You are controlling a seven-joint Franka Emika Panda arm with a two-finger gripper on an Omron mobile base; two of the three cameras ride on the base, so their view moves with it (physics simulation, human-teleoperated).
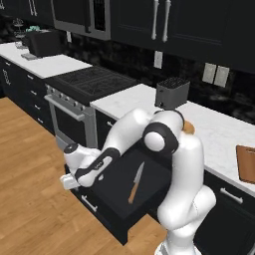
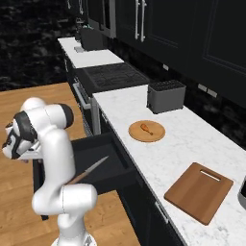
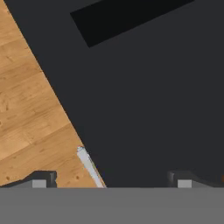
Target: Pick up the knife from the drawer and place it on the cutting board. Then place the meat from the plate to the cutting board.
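The bench (image 2: 192, 144) lies well off from the jaws (image 3: 111, 181). The drawer (image 1: 117, 187) stands pulled out directly beneath the jaws, which are spread wide and hold nothing. The cutting board (image 2: 199, 191) rests far from them. The knife (image 1: 135, 183) lies in the drawer, near them.
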